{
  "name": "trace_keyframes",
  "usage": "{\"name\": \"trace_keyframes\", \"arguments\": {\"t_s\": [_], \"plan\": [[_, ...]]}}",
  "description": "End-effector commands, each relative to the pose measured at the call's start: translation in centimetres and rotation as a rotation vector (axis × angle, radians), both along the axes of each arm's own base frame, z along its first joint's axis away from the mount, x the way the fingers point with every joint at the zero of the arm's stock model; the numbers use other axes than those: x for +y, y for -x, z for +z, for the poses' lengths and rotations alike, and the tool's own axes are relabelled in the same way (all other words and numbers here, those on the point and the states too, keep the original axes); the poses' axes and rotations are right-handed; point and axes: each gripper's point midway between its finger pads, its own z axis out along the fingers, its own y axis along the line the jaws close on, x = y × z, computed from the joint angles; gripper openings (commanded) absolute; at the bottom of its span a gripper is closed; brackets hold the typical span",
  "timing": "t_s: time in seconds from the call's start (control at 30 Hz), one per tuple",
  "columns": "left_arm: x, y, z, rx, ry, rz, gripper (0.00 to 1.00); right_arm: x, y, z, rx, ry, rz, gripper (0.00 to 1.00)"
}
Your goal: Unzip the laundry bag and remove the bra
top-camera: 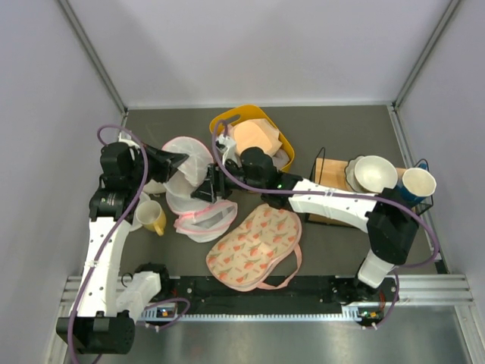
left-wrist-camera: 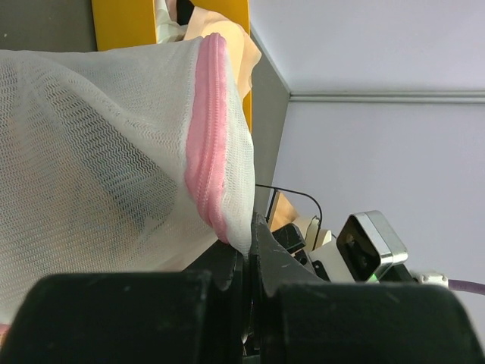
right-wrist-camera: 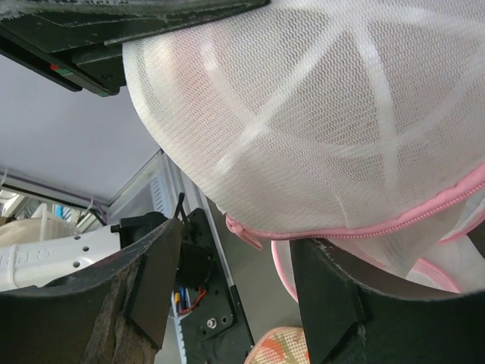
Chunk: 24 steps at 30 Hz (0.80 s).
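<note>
The laundry bag [top-camera: 186,171], white mesh domes edged with a pink zipper, lies at the table's middle left. My left gripper [top-camera: 180,160] is shut on the bag's mesh edge beside the pink zipper [left-wrist-camera: 206,144] and lifts it; the pinch shows in the left wrist view [left-wrist-camera: 254,236]. My right gripper [top-camera: 206,188] is open at the bag's right side. In the right wrist view the zipper's pink end [right-wrist-camera: 246,227] hangs between the open fingers [right-wrist-camera: 155,280]. The burnt-orange bra is hidden.
A yellow basket [top-camera: 227,121] with a peach bra [top-camera: 258,136] stands behind the bag. A cream pouch with red print [top-camera: 254,246] lies in front. A yellow mug [top-camera: 154,220] is at the left. A wire rack [top-camera: 330,193] with bowls [top-camera: 375,173] and a blue cup [top-camera: 418,184] stands at the right.
</note>
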Motion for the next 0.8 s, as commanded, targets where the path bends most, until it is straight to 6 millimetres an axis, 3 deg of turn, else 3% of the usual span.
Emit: {"name": "trace_keyframes", "arguments": {"t_s": [0.0,0.27,0.53,0.63,0.67,0.77], "plan": [[-0.2,0.1,2.7,-0.089,0.016,-0.012,0.00,-0.7,-0.5,3.6,-0.061,-0.102,-0.032,0.57],[-0.2,0.0,2.3,-0.084,0.013,-0.015,0.00,-1.3,-0.2,4.2,-0.059,-0.114,-0.033,0.45],[-0.2,0.0,2.1,-0.080,0.017,-0.012,0.00,-1.6,-0.1,5.4,-0.077,-0.122,-0.033,0.40],[-0.2,0.1,2.1,-0.082,0.017,-0.012,0.00,-1.4,-0.1,4.9,-0.069,-0.113,-0.028,0.26],[-0.2,0.1,2.1,-0.082,0.017,-0.012,0.00,-1.4,-0.2,4.8,-0.067,-0.111,-0.032,0.16],[-0.2,0.1,2.1,-0.084,0.015,-0.012,0.00,-1.7,-0.5,4.5,-0.061,-0.104,-0.050,0.00]]}}
